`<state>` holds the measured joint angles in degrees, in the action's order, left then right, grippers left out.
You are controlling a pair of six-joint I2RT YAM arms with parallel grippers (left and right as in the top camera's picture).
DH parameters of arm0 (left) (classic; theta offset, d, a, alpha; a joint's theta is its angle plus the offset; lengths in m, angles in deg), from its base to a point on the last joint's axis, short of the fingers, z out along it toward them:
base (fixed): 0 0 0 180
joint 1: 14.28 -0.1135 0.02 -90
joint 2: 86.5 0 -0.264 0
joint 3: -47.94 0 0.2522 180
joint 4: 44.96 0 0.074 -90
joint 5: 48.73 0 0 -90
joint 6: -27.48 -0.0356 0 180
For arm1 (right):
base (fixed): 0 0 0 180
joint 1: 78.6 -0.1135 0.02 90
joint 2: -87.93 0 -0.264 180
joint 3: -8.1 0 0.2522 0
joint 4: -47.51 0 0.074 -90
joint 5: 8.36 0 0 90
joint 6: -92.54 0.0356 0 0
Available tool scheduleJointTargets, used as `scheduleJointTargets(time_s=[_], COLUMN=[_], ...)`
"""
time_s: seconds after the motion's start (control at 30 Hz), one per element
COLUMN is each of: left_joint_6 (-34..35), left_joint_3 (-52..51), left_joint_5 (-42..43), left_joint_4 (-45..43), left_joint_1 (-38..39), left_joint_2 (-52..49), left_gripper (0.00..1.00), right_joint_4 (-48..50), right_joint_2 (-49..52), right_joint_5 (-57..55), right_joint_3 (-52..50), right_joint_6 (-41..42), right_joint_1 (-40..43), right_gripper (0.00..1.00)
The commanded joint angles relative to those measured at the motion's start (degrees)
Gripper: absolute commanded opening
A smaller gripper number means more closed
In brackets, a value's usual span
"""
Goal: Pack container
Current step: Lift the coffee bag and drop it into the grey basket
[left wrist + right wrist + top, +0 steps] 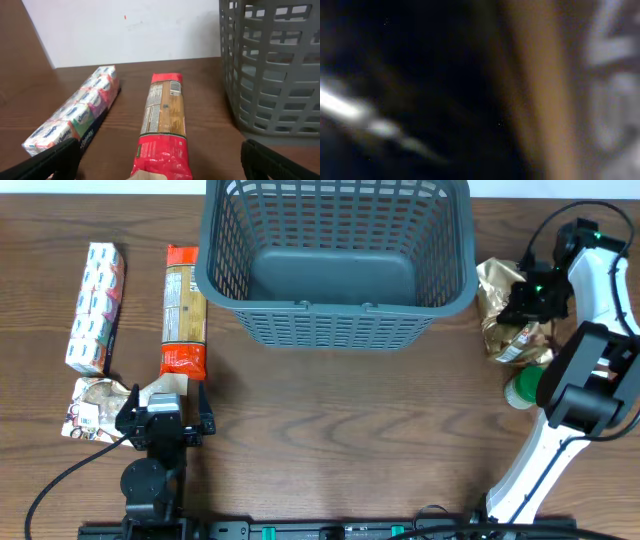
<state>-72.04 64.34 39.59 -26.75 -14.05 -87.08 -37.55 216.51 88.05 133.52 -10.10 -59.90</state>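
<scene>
The dark grey mesh container (338, 320) stands at the back centre with nothing inside; its lattice wall fills the right of the left wrist view (270, 65). A red and tan pasta packet (184, 310) lies left of it. My left gripper (168, 402) is open, its fingers spread on either side of the packet's near end (161, 150). My right gripper (527, 298) is down on a crumpled gold bag (500, 305) right of the container. The right wrist view is dark and blurred, so its jaws cannot be read.
A long pack of tissues (95, 305) lies at the far left, also seen in the left wrist view (75, 115). A crumpled printed bag (92, 408) sits beside my left gripper. A green-lidded item (520, 390) lies under the right arm.
</scene>
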Motion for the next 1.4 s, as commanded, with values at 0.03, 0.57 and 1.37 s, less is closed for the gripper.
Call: scheduleJointTargets(time_s=[0.03,0.57,1.37], left_joint_6=[-1.0,-1.0,-1.0], left_joint_3=[-1.6,-1.6,-1.6], left_joint_5=[-0.3,-0.3,-0.3], left_joint_4=[1.0,1.0,1.0], left_joint_1=[0.2,0.2,0.2], left_joint_2=[0.3,0.3,0.3], left_gripper=[0.99,0.98,0.98], right_joint_4=[-0.1,-1.4,-2.8], right_joint_2=[-13.5,-35.4,-6.6], right_joint_5=[2.4,5.0,1.2], right_joint_3=[11.0,31.1,31.0], right_joint_6=[5.7,-2.3,-19.4], right_joint_1=[-0.7,-16.1,-39.6], right_gripper=[0.01,0.01,0.02])
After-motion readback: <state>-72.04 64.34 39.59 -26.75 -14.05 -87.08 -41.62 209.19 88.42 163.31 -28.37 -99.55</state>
